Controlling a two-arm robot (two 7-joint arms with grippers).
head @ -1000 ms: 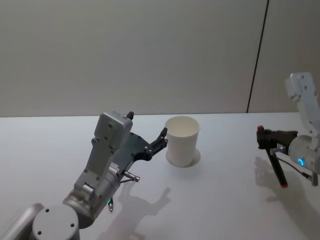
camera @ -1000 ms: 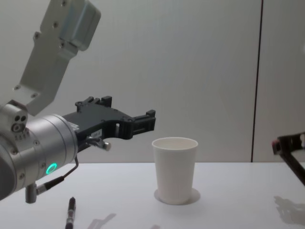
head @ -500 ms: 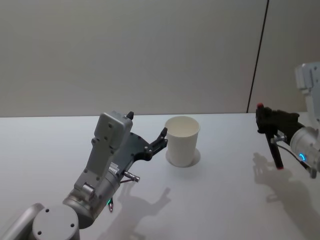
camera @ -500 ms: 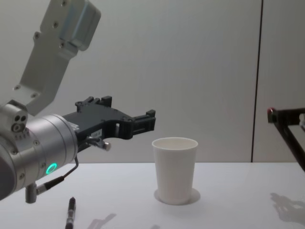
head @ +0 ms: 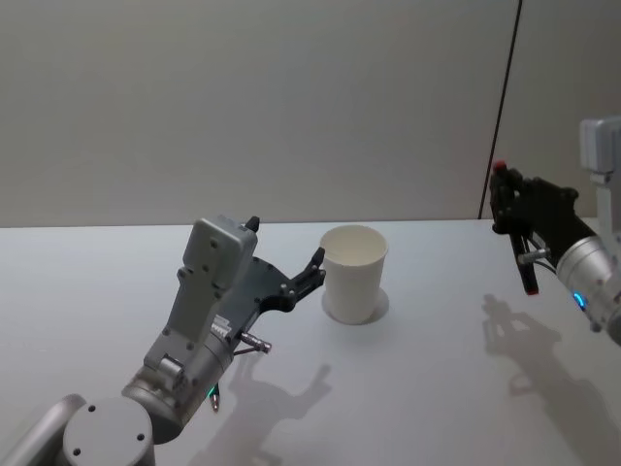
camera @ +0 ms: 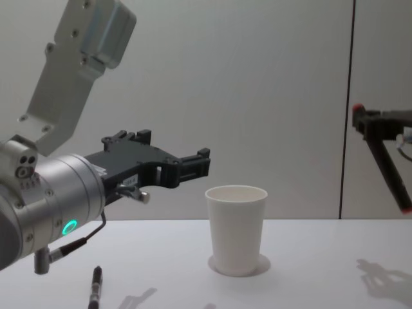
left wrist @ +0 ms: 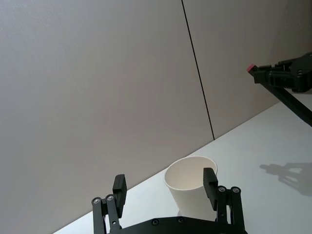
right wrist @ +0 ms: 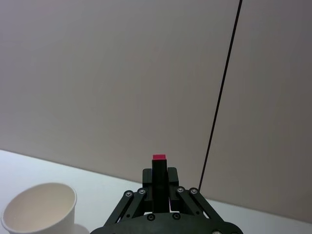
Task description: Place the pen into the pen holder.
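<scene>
Aloft, right hand (head: 511, 206) tight around the pen (camera: 388, 171); left hand (left wrist: 165, 184) spread near the pen holder (head: 354, 277).

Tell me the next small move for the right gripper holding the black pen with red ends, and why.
Probably swing the right gripper toward the robot's left until the black red-ended pen hangs over the mouth of the white paper cup: it is clamped and raised, but well right of the upright cup. The left gripper hovers open beside it.
</scene>
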